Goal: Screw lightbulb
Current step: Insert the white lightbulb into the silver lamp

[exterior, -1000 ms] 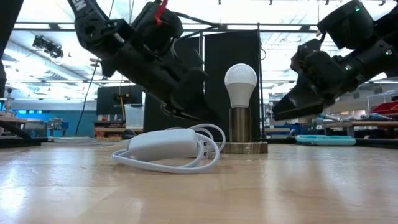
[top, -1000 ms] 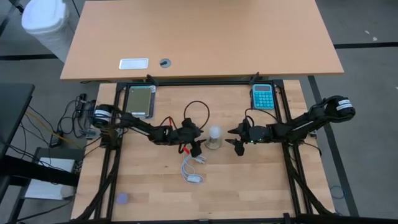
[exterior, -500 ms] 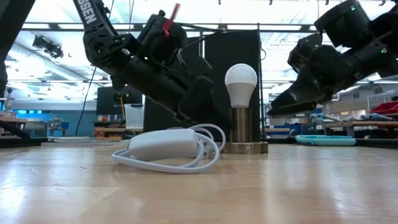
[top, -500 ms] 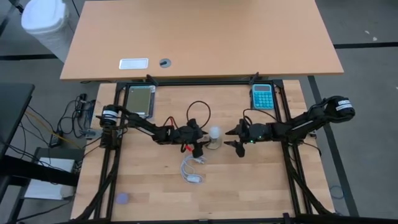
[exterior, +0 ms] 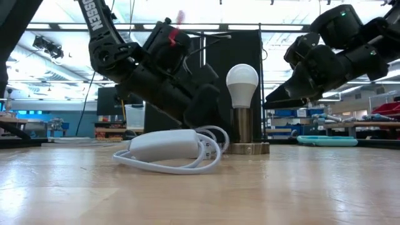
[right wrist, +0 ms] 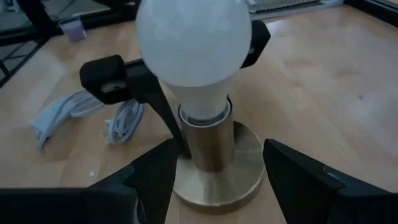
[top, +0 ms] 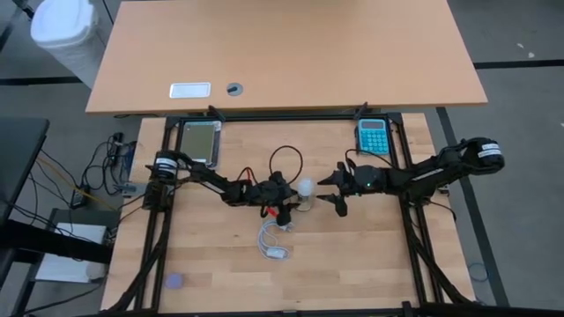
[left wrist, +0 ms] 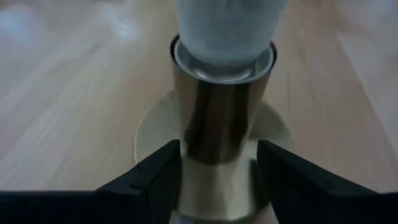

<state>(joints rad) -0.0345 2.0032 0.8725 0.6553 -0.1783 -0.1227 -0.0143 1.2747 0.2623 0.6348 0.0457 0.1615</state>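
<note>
The white lightbulb (top: 305, 186) stands upright in a brass-coloured socket post (exterior: 241, 125) on a round base (exterior: 246, 148) at the table's middle. It also shows in the right wrist view (right wrist: 193, 43). My left gripper (left wrist: 217, 180) is open, low at the table, with one finger on each side of the socket post (left wrist: 217, 118). My right gripper (right wrist: 214, 180) is open, on the bulb's right (exterior: 272, 100), level with the bulb's neck and apart from it. My left gripper comes slanting down from the table's left, its two fingers (left wrist: 158, 177) flanking the socket post's lower part (left wrist: 214, 143) just above the base. The gap is too small to tell whether they touch the post.
A coiled white cable with its plug block (top: 271, 239) lies just near of the socket, and a black wire loop (top: 282, 158) lies just far of it. A teal calculator (top: 372, 136) and a grey tray (top: 199, 143) lie at the far edge. A small purple thing (top: 174, 281) lies near left.
My left gripper has gone toward the table's right until its fingers stand around the socket post. My right gripper has gone toward the table's left, closer to the bulb, and a little up. The bulb and socket have stayed where they were.
</note>
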